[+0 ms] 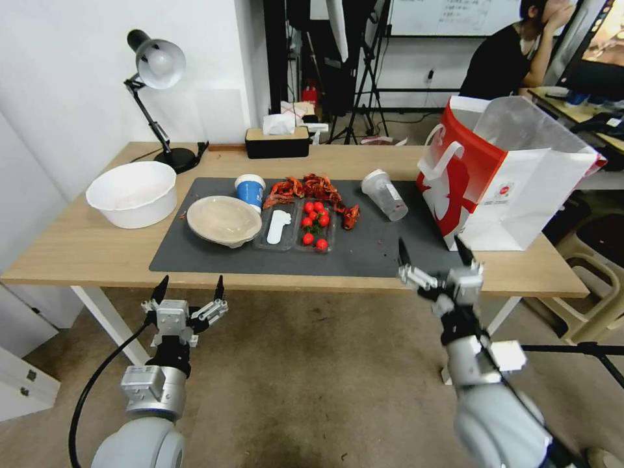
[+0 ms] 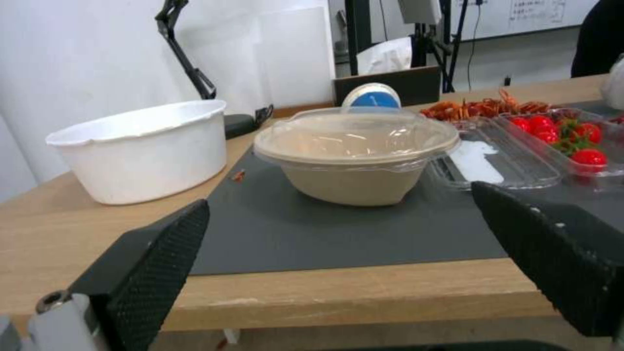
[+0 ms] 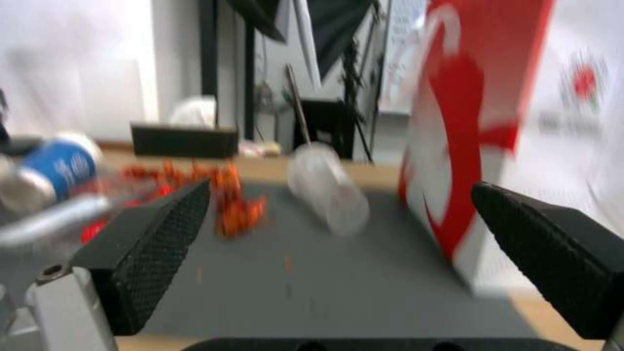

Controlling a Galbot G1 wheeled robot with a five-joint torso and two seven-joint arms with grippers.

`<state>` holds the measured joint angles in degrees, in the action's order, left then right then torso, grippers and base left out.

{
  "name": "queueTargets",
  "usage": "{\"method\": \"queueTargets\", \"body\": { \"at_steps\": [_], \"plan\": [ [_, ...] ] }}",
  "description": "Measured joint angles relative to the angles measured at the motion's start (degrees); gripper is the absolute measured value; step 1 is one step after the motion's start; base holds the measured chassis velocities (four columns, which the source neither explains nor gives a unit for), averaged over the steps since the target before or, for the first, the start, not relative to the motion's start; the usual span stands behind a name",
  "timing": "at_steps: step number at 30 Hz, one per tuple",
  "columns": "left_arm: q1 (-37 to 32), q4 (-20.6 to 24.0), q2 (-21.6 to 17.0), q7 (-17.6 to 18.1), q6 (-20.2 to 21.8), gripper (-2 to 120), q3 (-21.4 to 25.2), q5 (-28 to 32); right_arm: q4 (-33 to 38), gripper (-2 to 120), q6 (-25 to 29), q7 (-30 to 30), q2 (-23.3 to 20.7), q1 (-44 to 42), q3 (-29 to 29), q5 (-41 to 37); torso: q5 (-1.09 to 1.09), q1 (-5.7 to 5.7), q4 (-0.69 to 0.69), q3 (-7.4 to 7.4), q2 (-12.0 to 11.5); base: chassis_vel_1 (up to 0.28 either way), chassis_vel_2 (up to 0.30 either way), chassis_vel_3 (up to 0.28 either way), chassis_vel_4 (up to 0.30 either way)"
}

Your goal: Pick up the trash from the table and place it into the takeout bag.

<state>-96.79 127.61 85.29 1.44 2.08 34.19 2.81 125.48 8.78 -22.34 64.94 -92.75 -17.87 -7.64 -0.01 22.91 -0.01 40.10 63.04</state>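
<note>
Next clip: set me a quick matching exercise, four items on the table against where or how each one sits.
Things:
1. clear plastic cup
2. blue-and-white paper cup
3. takeout bag
4. beige bowl

States:
A. lying on its side behind the bowl
B. lying on its side on the mat
C. covered by a clear lid
D. standing open at the table's right end

Pairs: 1-B, 2-A, 3-D, 4-C

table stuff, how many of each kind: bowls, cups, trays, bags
bowls: 2, white bowl and lidded beige bowl
cups: 2, blue paper cup and clear plastic cup
clear trays: 2
takeout bag: 1
total: 7
</note>
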Motion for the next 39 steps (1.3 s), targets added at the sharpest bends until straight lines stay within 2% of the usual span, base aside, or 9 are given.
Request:
{"method": "queueTargets", "body": {
  "at_steps": [7,20,28,32,33,39],
  "plan": [
    [0.3,-0.5,-0.3,0.0,0.0,100,0.0,0.2,-4.5,100,2.9,-4.8,1.5,-2.6,3.7,2.2,0.01,0.01,0.02,0.01,0.0,0.000,0.000,0.000,0.000],
    [0.5,-1.0,-0.3,0.1,0.0,100,0.0,0.2,-6.0,100,3.5,-5.5,2.2,-1.1,4.1,0.9,0.01,0.01,0.01,0.01,0.0,0.000,0.000,0.000,0.000],
    [0.5,-1.0,-0.2,0.1,-0.2,100,0.0,0.2,-5.6,100,-0.6,-4.1,0.5,6.9,2.4,-7.5,0.01,0.01,0.02,0.01,0.0,0.000,0.000,0.000,0.000],
    [0.5,-1.1,-0.2,0.1,-0.3,100,0.0,0.2,-7.3,100,-4.3,-1.6,-1.4,14.2,2.0,-16.5,0.01,0.01,0.02,0.01,0.0,0.000,0.000,0.000,0.000],
    [0.5,-1.1,-0.2,0.1,-0.3,100,0.0,0.2,-7.3,100,-4.3,-1.6,-1.4,14.2,2.0,-16.5,0.01,0.01,0.02,0.01,0.0,0.000,0.000,0.000,0.000],
    [0.5,-1.2,-0.1,0.1,-0.3,100,0.0,0.1,-14.8,100,-7.6,1.9,-3.8,27.1,2.4,-24.1,0.01,0.02,0.01,0.02,0.0,0.000,0.000,0.000,0.000]
  ]
}}
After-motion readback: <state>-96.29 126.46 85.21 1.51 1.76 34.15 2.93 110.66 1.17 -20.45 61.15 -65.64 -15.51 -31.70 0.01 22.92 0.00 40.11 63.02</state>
